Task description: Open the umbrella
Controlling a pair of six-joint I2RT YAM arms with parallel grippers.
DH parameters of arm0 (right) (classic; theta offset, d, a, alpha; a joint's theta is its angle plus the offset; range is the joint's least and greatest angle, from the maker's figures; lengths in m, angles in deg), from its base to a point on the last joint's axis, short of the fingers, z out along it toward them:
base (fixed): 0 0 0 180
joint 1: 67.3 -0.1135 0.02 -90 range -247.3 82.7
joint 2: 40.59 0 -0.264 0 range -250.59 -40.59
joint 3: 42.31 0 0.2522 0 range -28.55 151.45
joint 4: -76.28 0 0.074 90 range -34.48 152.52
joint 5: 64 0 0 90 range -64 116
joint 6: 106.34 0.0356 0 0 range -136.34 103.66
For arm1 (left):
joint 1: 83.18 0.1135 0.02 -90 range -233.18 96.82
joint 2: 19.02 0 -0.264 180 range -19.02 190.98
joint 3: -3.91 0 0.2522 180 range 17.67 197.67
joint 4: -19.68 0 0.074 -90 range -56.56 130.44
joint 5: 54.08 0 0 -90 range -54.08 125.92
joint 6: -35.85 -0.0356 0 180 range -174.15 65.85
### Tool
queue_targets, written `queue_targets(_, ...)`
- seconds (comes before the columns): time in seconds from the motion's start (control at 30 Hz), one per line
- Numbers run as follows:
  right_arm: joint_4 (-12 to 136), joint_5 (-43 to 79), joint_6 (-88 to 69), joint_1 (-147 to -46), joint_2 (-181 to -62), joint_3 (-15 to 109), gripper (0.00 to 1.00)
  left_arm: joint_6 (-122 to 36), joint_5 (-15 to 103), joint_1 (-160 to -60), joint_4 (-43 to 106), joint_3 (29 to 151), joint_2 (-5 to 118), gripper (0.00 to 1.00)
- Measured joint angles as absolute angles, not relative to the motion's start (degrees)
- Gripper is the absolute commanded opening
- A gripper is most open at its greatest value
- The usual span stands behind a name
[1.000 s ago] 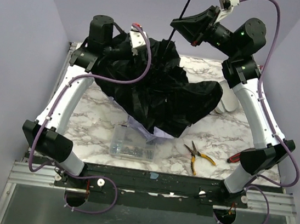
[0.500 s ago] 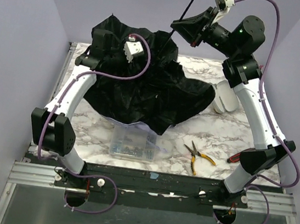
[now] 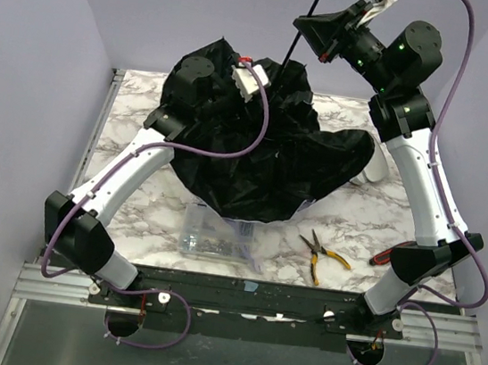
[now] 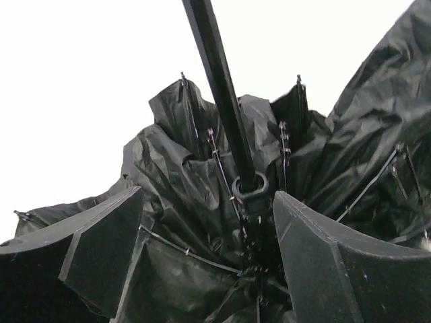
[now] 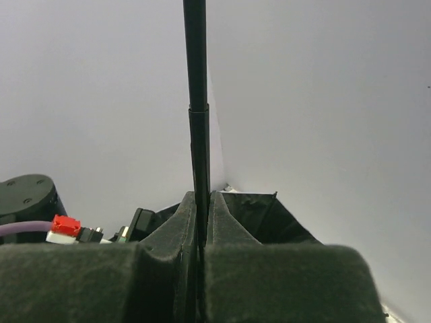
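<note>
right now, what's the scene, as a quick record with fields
umbrella: canopy half spread, black underside up, over the table
shaft: tilted upward, clamped by the right gripper
left gripper: open, fingers either side of the runner
box of screws: at the canopy's near edge
pliers: right of the box, apart from both arms

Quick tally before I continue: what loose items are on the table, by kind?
umbrella: 1
clear plastic box: 1
pliers: 1
white case, partly hidden: 1
red and black tool: 1
Total: 5
</note>
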State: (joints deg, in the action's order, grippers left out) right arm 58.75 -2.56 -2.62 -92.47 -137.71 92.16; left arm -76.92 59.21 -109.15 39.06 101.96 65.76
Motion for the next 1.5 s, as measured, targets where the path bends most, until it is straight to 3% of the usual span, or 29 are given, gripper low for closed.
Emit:
queue_targets(0.27,58.4,0.66,-2.4,-92.54,-137.71,92.0,0.01,-70.62,56.8,-109.96,36.2,103.34,70.32,0.51)
queue_targets(0.47,58.64,0.98,-2.47,-92.54,-137.71,91.3,0.01,-67.08,57.63,-109.94,36.38,106.2,73.52,0.5)
queue_targets(0.7,58.7,0.96,-2.45,-92.54,-137.71,89.71,0.01,-64.13,59.34,-109.94,37.29,111.42,74.54,0.35)
queue_targets(0.9,59.31,1.01,-2.86,-92.54,-137.64,89.66,0.01,-64.33,59.64,-110.14,40.18,116.34,76.23,0.29)
queue_targets(1.27,56.74,2.36,-6.03,-92.75,-138.34,90.43,0.01,-67.1,58.62,-107.78,42.56,114.5,78.98,0.31)
queue_targets(1.5,57.41,3.08,-6.53,-92.86,-138.67,91.74,0.01,-67.39,58.18,-104.8,43.98,115.51,81.56,0.4)
